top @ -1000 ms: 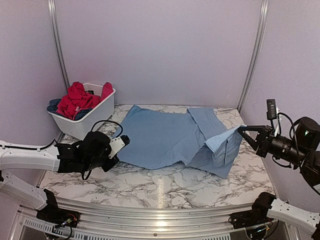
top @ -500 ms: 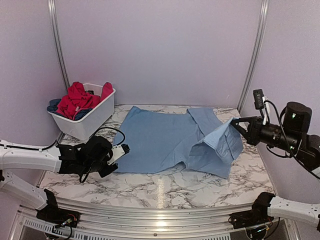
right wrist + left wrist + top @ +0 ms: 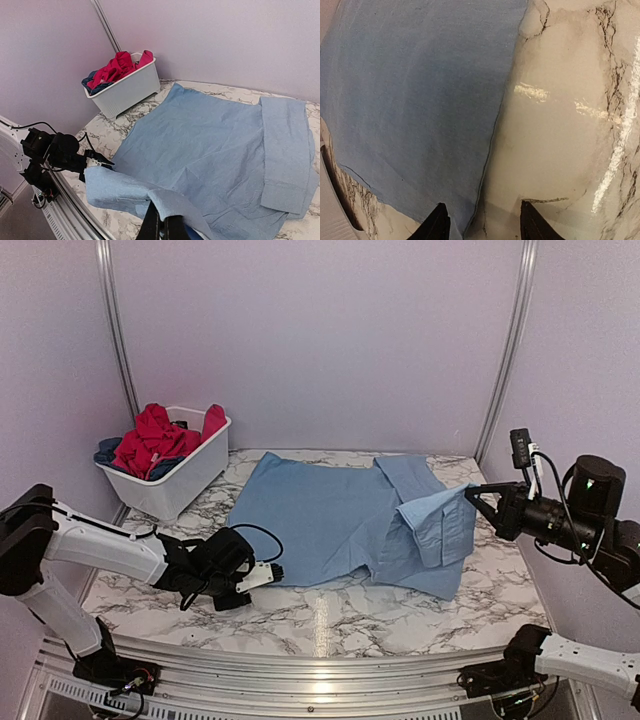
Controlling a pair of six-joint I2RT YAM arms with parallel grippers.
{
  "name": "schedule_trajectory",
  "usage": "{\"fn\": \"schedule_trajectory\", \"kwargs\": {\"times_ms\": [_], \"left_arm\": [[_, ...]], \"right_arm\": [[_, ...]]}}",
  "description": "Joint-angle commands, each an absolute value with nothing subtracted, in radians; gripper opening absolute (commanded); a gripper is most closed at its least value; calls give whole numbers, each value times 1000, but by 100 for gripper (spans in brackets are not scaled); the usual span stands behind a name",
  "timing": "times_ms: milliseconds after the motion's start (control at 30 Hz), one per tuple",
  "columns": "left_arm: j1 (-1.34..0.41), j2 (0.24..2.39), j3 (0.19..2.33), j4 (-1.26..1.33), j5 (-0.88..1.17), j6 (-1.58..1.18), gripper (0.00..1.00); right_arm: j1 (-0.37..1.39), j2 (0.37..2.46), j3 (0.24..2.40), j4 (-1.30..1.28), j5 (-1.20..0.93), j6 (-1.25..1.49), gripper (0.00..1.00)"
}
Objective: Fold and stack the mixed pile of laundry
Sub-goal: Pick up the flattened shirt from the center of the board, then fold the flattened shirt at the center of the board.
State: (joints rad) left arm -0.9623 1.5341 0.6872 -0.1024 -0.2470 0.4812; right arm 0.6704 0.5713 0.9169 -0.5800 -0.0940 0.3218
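A large light blue shirt (image 3: 330, 515) lies spread on the marble table; it also shows in the right wrist view (image 3: 215, 140) and the left wrist view (image 3: 415, 100). My right gripper (image 3: 473, 492) is shut on an edge of the shirt and holds it lifted above the table. My left gripper (image 3: 268, 575) is open and low at the shirt's near left hem; its fingertips (image 3: 440, 222) straddle the hem edge. Red and dark blue garments (image 3: 155, 440) sit in the white basket (image 3: 190, 480).
The white basket (image 3: 127, 90) stands at the back left by the wall. Bare marble (image 3: 330, 615) runs along the front edge, bounded by a metal rail (image 3: 320, 660). Purple walls enclose the back and sides.
My left gripper has come down to the table at the shirt's near hem. My right gripper has carried the lifted edge a little left, towards the shirt's middle.
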Motion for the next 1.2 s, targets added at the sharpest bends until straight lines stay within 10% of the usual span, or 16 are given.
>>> {"fn": "schedule_trajectory", "kwargs": {"times_ms": [0,300,733,1167], "left_arm": [[-963,1637,753,-135,-290,579,45],[-929,1656,767,-110,-353,620,0],[-1010,1264,709,-232,-373,510,0],[-932,1398,871,-304,-341,647,0]], "right_arm": [[677,561,930,-553,-77,336,0],[676,562,927,-566,-51,331,0],[676,511,1004,-665,-52,342,0],[566,992,1330,-630,122,7,0]]}}
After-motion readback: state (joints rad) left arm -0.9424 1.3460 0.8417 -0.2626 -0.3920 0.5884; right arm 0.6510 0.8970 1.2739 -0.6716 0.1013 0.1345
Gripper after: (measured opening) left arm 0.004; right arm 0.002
